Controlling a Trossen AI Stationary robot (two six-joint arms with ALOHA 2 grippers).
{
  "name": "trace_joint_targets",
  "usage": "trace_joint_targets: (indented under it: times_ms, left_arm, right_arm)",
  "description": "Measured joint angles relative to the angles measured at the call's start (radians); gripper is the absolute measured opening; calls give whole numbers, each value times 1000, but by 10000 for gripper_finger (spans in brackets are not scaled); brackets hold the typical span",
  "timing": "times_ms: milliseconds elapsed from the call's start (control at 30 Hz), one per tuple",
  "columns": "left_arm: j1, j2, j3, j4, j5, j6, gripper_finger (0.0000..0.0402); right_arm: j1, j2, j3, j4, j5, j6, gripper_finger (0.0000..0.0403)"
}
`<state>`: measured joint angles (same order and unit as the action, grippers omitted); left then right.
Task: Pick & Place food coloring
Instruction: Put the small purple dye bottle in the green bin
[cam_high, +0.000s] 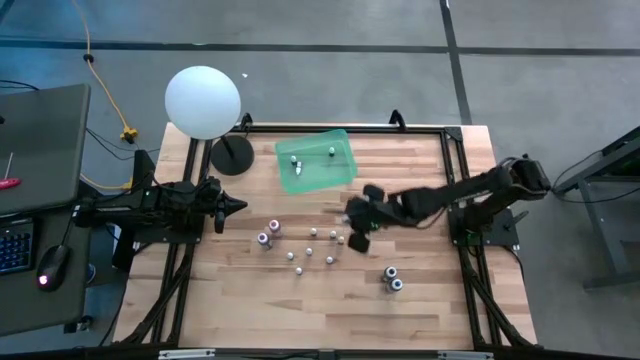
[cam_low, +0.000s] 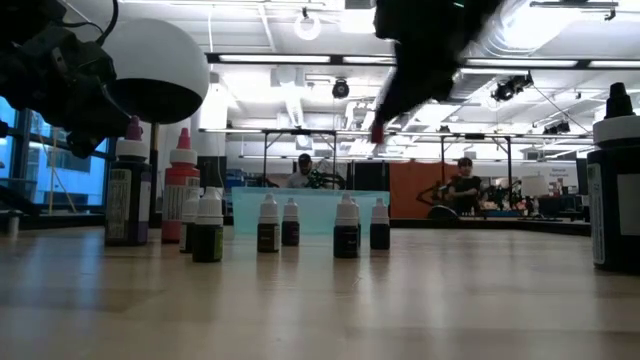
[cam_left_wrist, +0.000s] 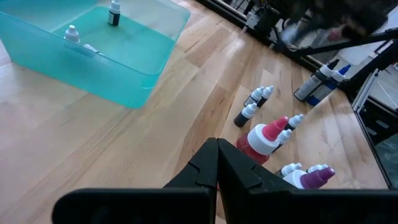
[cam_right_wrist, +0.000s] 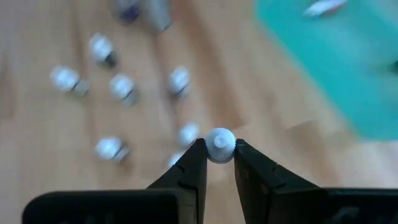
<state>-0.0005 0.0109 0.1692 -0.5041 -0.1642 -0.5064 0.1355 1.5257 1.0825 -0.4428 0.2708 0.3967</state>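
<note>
High view: the right gripper (cam_high: 357, 232) reaches in over the middle of the wooden table (cam_high: 420, 300), just above the scattered food coloring bottles (cam_high: 312, 245); whatever sits between its fingers is hidden under the arm from here
Tray: a teal bin (cam_high: 317, 160) lies toward the far edge, with three small bottles inside; bare wood between it and the scatter
Left side: the left gripper (cam_high: 238, 206) waits near the left edge, beside the big white globe (cam_high: 203, 101) on its dark stand
Open room: the near half of the table is mostly bare; two darker bottles (cam_high: 392, 279) stand apart near the right
Low view: the bottles stand in a row in front of the teal bin; the right arm is a dark shape cut off by the top edge, with a small red-tipped thing at its lower end, too dim to name; labels show only as dark bands, nothing readable; people sit far back in the room
Left wrist view: its own fingers (cam_left_wrist: 205, 163) are pressed together, holding nothing; a red bottle (cam_left_wrist: 262, 139) and a purple-capped one (cam_left_wrist: 309, 179) lie just beyond
Right wrist view: the fingers are pinched narrowly on the whitish cap of one small bottle (cam_right_wrist: 219, 144), lifted clear above the blurred others
</note>
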Motion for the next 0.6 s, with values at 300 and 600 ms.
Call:
trace_joint_targets:
  times_ms: [300, 600]
  left_arm:
    - [0, 0, 0, 0, 0, 0, 0]
    - [0, 0, -1, 8, -2, 0, 0]
  right_arm:
    - [-266, 5, 136, 0, 18, -14, 59]
    - [-445, 102, 142, 145, -119, -13, 59]
